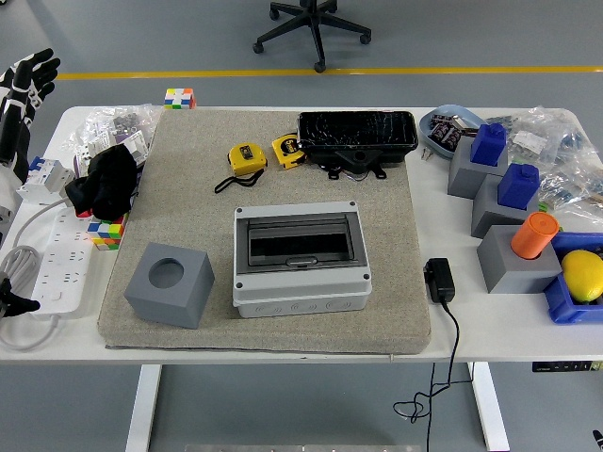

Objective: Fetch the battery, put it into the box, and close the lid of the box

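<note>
A grey floor [141, 38] fills the far part of the scene, smooth and evenly lit, with no hard shadows. A yellow line [424, 70] runs across it from left to right, just beyond the far edge of the white table [236, 347]. On the far side of the line stands the black star base of an office chair [312, 26], its castors on the floor. Below the table's near edge two white legs [147, 405] show, left and right, with grey floor between them.
</note>
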### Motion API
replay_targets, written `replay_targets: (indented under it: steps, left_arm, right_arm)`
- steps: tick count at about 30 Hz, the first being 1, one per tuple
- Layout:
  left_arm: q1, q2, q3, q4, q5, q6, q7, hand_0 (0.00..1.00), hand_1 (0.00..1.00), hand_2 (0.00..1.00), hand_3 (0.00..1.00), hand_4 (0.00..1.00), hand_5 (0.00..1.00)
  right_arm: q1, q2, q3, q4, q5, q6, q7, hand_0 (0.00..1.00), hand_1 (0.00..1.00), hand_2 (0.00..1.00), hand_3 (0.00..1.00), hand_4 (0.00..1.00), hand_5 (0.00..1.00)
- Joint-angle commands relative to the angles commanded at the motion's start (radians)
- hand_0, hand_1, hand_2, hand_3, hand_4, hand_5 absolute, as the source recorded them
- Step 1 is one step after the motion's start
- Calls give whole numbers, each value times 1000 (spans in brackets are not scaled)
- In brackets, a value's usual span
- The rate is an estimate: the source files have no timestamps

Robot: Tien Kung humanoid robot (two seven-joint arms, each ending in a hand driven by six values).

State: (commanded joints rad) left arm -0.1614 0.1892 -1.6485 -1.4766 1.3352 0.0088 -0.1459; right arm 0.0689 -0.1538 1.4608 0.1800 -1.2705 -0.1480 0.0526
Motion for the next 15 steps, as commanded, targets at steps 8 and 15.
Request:
replay_targets:
  steps: [8, 15]
  left_arm:
    - [-2, -9, 0, -6, 4, 9, -3, 834, 856, 811, 814, 998, 998]
    - [-9, -6, 2, -5, 9, 9, 1, 830, 851, 804, 808, 998, 998]
  right_arm:
    - [8, -1, 2, 0, 5, 3, 0, 854, 855, 824, 858, 998, 998]
    - [11, 0, -1, 0, 5, 6, -3, 855, 852, 823, 857, 998, 998]
